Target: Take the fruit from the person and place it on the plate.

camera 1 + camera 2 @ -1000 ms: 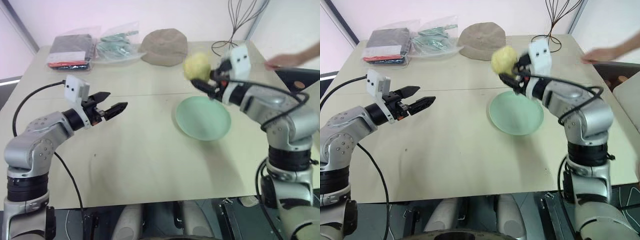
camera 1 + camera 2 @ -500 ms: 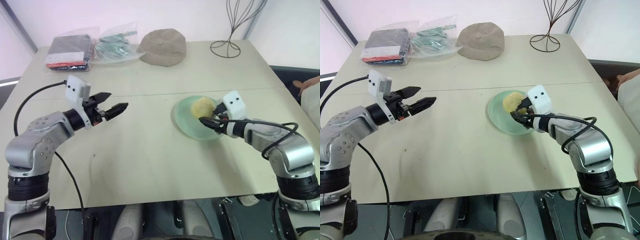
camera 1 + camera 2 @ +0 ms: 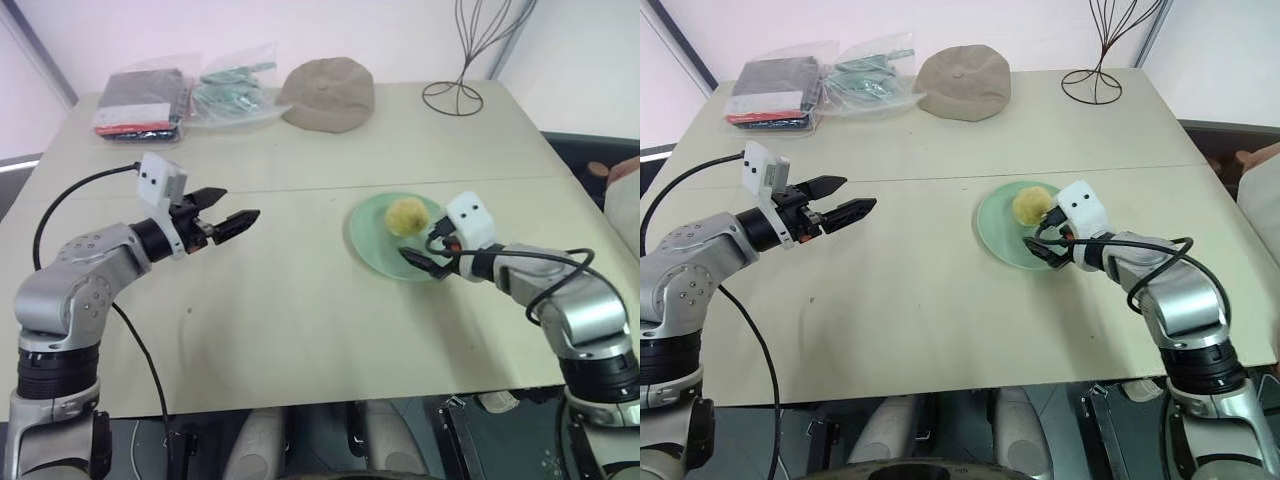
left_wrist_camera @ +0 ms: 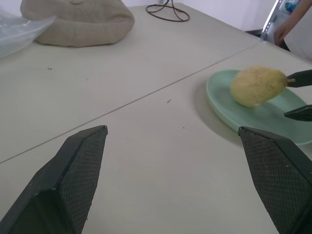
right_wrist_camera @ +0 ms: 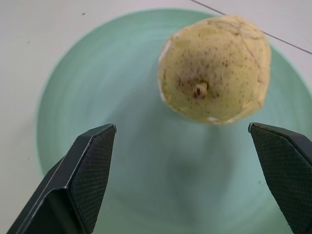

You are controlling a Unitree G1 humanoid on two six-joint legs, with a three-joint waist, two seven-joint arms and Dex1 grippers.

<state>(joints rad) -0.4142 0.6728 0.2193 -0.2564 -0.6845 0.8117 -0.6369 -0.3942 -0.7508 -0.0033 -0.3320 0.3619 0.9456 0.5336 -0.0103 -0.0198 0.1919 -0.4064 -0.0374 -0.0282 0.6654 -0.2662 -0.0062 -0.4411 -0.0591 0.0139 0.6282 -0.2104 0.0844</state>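
Observation:
The pale yellow fruit [image 3: 406, 215] lies on the mint-green plate [image 3: 366, 240] at the table's right middle, stem end toward my right gripper. My right gripper [image 3: 419, 251] sits low over the plate's near edge, open, its fingers [image 5: 87, 170] wide apart and just short of the fruit [image 5: 214, 68] without touching it. My left gripper [image 3: 238, 202] hovers open over the table's left half, well away from the plate [image 4: 219, 105]. Part of the person [image 4: 286, 28] shows at the far right, off the table.
At the table's back edge sit a tan cap [image 3: 328, 92] in the middle, two plastic bags [image 3: 145, 100] at the left and a black wire stand [image 3: 455, 95] at the right. A black cable hangs from my left wrist.
My right gripper came down with the fruit from above the plate, set it on the plate and opened. The person's arm drew back at the right. My left arm stayed still.

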